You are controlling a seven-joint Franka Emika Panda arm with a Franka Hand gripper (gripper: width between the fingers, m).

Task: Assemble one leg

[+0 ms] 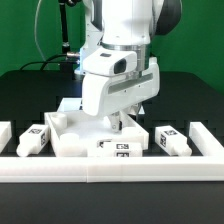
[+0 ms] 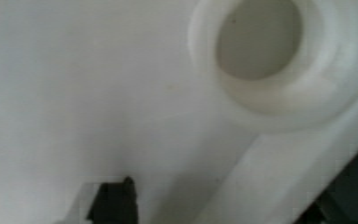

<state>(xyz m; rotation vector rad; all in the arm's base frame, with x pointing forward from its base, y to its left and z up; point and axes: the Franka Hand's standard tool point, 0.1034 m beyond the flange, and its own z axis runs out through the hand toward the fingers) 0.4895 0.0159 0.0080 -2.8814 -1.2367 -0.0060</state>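
Quick progress check: as far as I can see, you're basically at the start. The leg [image 1: 35, 140] lies loose on the desk [image 1: 25, 100], just off the tray [image 1: 70, 138] on the exterior view's left. A second leg [image 1: 172, 140] sits loose just off the tray on the exterior view's right. Neither looks joined to anything. My guess is that the pickup, the carry to a socket and the seating are all left to do.

The hand [image 1: 122, 122] is down low over the tray, at its right side wall, just behind a third leg at the tray's front. Clenched or released? Open, but whether it's closing I honestly can't tell. A finger shows below the arm's white body from outside, and there's a small white bit under it I can't make out.

The exterior view gives you the layout: all three legs, the tray, and the rail [image 1: 110, 172] in front of the tray. The wrist view has none of that. It's just the tray's white face, very close and blurry, with a round ringed hole [image 2: 265, 55] you won't spot from outside. A dark sliver [image 2: 108, 200] may be a finger, not sure. No leg shows there.
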